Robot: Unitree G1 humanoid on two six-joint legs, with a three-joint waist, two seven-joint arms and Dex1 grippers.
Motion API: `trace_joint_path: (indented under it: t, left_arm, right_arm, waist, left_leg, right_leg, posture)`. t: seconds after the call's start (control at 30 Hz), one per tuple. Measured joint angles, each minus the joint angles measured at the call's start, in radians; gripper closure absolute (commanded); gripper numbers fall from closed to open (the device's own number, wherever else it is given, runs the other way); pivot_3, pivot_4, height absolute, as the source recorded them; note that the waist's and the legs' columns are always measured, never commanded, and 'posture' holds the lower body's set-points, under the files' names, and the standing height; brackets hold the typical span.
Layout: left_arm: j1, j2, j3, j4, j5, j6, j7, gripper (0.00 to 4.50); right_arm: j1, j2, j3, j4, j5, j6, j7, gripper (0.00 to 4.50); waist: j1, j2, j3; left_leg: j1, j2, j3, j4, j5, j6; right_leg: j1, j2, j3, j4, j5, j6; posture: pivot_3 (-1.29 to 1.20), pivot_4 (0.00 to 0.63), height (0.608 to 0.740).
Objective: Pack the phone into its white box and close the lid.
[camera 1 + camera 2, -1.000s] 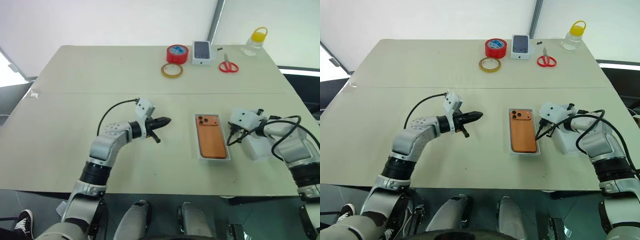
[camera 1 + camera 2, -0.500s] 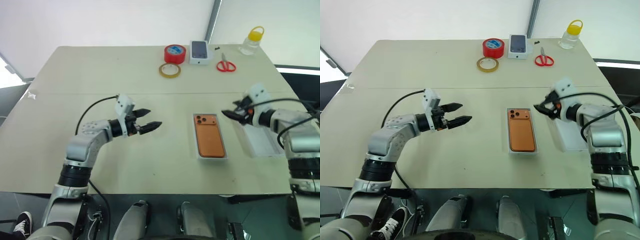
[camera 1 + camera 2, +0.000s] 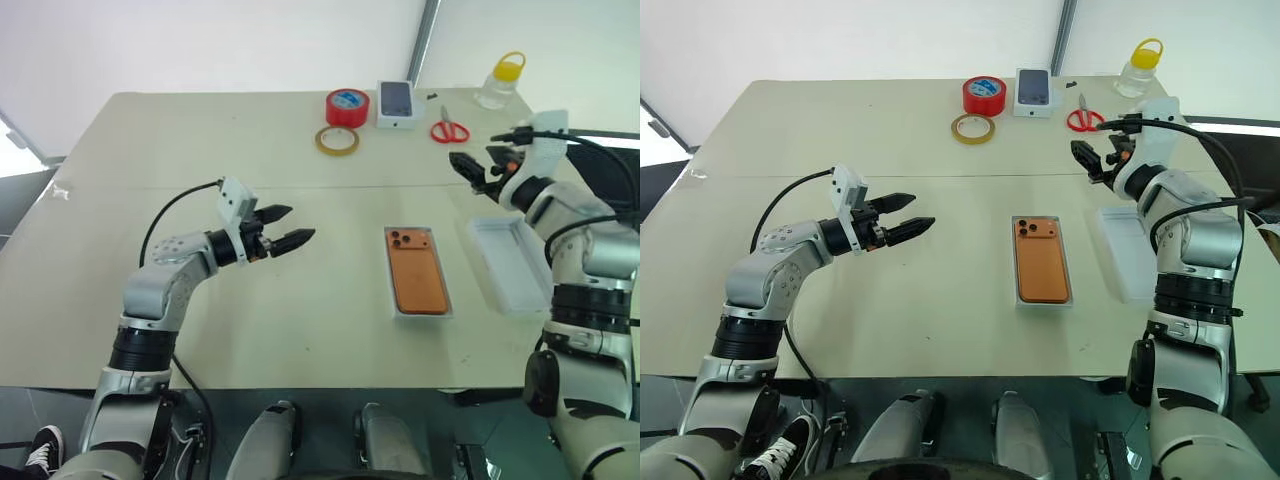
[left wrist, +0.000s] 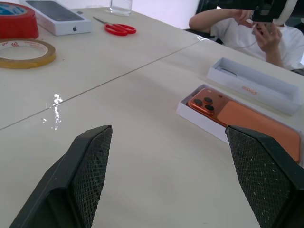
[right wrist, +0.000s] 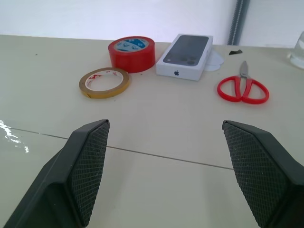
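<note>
With the right gripper [image 3: 478, 168] and left gripper [image 3: 283, 236] both open and empty, the lid [image 3: 510, 263] needs squaring over the phone [image 3: 418, 281] in its white box [image 3: 392, 303] on the bench [image 3: 200, 140] before pressing down.

This looks like a robot test room or lab rather than a home: one large beige table [image 3: 200, 330] stands before plain white walls, with a grey metal post [image 3: 425, 40] rising behind its far edge. Along that far edge sits a loose set of everyday props, a red tape roll [image 3: 346, 106], a yellowish tape ring [image 3: 339, 140], a boxed phone package [image 3: 397, 103], red scissors [image 3: 451, 131] and a clear jar with a yellow lid [image 3: 499, 82] near the far right corner (the kind of odd mix laid out for handling trials). In the left wrist view a seated person [image 4: 237, 28] in a white shirt waits just beyond the table's right edge.
</note>
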Motion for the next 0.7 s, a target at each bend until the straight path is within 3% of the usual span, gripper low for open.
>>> trace_joint_path:
  t: [0.27,0.37,0.5,0.7]
  left_arm:
    - [0.002,-0.004,0.001,-0.024,-0.017,-0.003,0.005,0.51]
    - [0.032,0.027,0.001,-0.049,-0.016,-0.045,-0.024,0.51]
    - [0.107,0.112,0.008,-0.080,-0.023,-0.112,-0.131,0.51]
    - [0.130,0.166,0.015,-0.078,-0.044,-0.181,-0.252,0.51]
  right_arm:
    - [0.016,0.023,-0.008,-0.006,0.077,-0.009,0.044,0.54]
    - [0.056,-0.048,0.055,-0.013,0.047,-0.010,0.078,0.54]
    - [0.157,-0.221,0.154,-0.035,-0.020,0.052,0.135,0.54]
    - [0.204,-0.375,0.270,-0.215,-0.021,0.341,0.186,0.54]
  waist:
    - [0.000,0.000,0.000]
    - [0.001,0.000,0.000]
    - [0.005,0.003,0.001]
    - [-0.002,0.005,0.003]
  left_leg:
    - [0.000,0.000,0.000,0.000,0.000,0.001]
    - [0.000,0.000,0.000,0.000,0.000,0.001]
    - [0.000,0.000,0.001,-0.001,-0.003,0.004]
    - [0.000,0.001,0.001,-0.001,-0.003,0.006]
  right_leg:
    - [0.000,0.000,0.000,0.000,0.000,0.000]
    - [0.000,0.000,0.000,0.000,0.000,0.000]
    - [0.000,-0.001,0.000,-0.001,0.000,0.000]
    - [-0.001,0.000,0.000,0.000,0.000,-0.001]
  posture:
    - [0.00,0.150,0.740]
    - [0.00,0.150,0.740]
    - [0.00,0.150,0.740]
    - [0.00,0.150,0.740]
